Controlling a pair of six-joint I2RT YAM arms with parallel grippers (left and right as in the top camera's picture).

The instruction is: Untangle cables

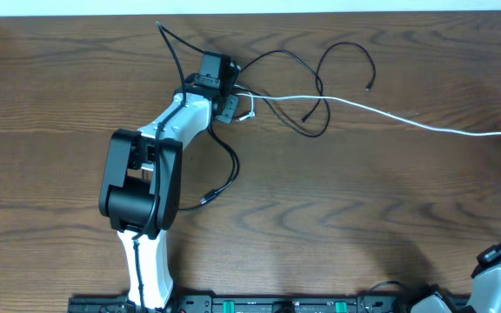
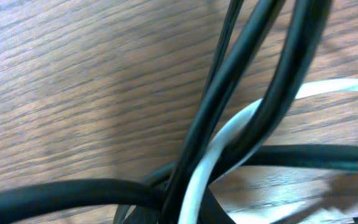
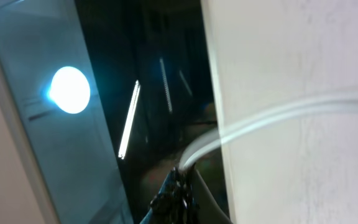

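The left gripper (image 1: 226,103) sits right on the cables (image 1: 272,97). Its jaws are together and, judging by the wrist view, pinched on the crossing where the black cords (image 2: 241,68) and the white cord (image 2: 229,127) meet. From there one black cord trails back beside the left arm (image 1: 142,183) to a plug (image 1: 204,201), the black loops spread to the right, and the white cord runs long and nearly straight across the table (image 1: 59,87) and off its right edge. Any pull should probably follow that rightward line. The right arm (image 1: 498,276) is well apart in the corner; its gripper is closed, on what I cannot tell
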